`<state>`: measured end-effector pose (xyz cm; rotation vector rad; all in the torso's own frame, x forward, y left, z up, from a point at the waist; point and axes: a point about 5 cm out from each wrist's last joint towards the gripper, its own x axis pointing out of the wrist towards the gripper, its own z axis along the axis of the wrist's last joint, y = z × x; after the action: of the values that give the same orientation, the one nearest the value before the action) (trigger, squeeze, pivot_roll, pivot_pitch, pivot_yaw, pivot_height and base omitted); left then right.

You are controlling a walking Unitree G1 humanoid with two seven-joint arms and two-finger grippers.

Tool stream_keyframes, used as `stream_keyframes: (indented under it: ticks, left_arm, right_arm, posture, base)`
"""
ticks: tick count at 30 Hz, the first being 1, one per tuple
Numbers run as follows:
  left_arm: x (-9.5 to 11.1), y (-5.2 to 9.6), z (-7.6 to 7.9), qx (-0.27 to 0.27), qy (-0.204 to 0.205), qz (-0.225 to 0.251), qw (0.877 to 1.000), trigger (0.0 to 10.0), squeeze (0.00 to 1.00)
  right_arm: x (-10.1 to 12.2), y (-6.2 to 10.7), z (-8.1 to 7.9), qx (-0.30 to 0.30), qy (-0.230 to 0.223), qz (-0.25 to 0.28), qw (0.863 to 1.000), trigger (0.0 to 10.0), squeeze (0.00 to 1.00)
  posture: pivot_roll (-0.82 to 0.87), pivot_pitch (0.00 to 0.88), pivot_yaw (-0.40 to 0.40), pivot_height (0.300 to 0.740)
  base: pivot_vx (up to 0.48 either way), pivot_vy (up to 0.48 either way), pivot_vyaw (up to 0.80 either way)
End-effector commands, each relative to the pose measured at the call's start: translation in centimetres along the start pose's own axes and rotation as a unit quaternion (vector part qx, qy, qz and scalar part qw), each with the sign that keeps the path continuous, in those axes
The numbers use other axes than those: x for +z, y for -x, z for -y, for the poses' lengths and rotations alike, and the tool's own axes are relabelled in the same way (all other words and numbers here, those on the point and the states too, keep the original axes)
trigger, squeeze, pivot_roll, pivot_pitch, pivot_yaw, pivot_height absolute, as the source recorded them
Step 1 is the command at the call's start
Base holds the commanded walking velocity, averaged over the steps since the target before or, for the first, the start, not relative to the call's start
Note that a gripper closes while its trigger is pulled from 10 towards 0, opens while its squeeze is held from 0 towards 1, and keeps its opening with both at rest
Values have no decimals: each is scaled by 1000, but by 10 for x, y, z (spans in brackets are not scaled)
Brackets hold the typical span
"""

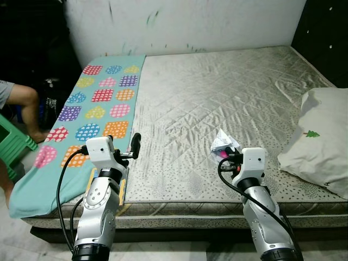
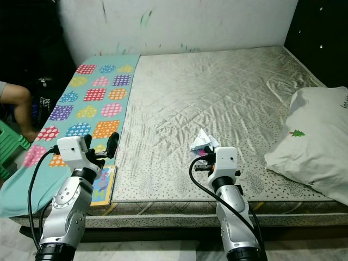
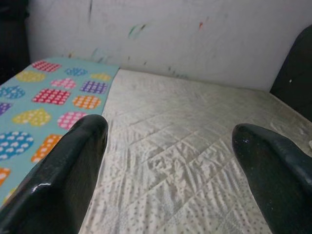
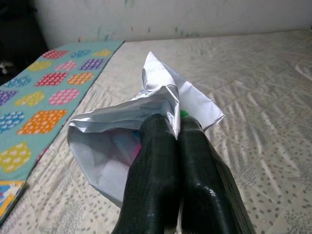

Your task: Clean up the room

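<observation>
A crumpled white paper wrapper [image 1: 224,141] with pink and green bits inside is pinched in my right gripper [image 1: 222,154], well above the front part of the grey quilted mattress [image 1: 217,92]. In the right wrist view the two black fingers [image 4: 161,161] press together on the wrapper [image 4: 156,102]. My left gripper [image 1: 132,148] hovers over the mattress's front left, beside the blanket's edge. It is open, and its fingers [image 3: 73,161] stand wide apart with nothing between them.
A teal blanket [image 1: 98,103] with coloured patches covers the bed's left strip. A white pillow [image 1: 321,136] lies at the right edge. A colourful booklet [image 2: 103,187] sits at the front edge under my left arm. A person [image 1: 19,100] sits left of the bed near a green stool [image 1: 13,144].
</observation>
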<state>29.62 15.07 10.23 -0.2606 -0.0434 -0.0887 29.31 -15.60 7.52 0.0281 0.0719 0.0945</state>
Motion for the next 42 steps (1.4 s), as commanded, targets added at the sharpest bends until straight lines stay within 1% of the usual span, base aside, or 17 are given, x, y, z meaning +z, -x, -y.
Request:
stream_keyframes:
  ticks: [1, 11, 24, 34, 42]
  left_arm:
    - [5, 0, -2, 0, -4, 9, 1000, 10000, 0]
    - [5, 0, -2, -1, -4, 6, 1000, 10000, 0]
    - [4, 1, 0, -8, -4, 3, 1000, 10000, 0]
    - [5, 0, 0, -9, -4, 3, 1000, 10000, 0]
    - [4, 0, 1, -9, -6, 1, 1000, 10000, 0]
  right_arm:
    - [4, -2, -1, 1, 0, 5, 1000, 10000, 0]
    - [3, -3, 1, -5, -2, 5, 1000, 10000, 0]
    - [3, -4, 6, -19, 1, 4, 1000, 10000, 0]
    - [4, -6, 7, -22, 2, 5, 1000, 10000, 0]
    - [4, -6, 8, -24, 3, 6, 1000, 10000, 0]
  posture:
    - [-212, 0, 109, 740]
    - [-212, 0, 112, 740]
    - [-210, 0, 114, 740]
    - [-209, 0, 111, 740]
    - [-209, 0, 112, 740]
  base:
    - [274, 0, 0]
    - [266, 0, 0]
    - [0, 0, 0]
    - [120, 0, -723]
    - [0, 0, -106]
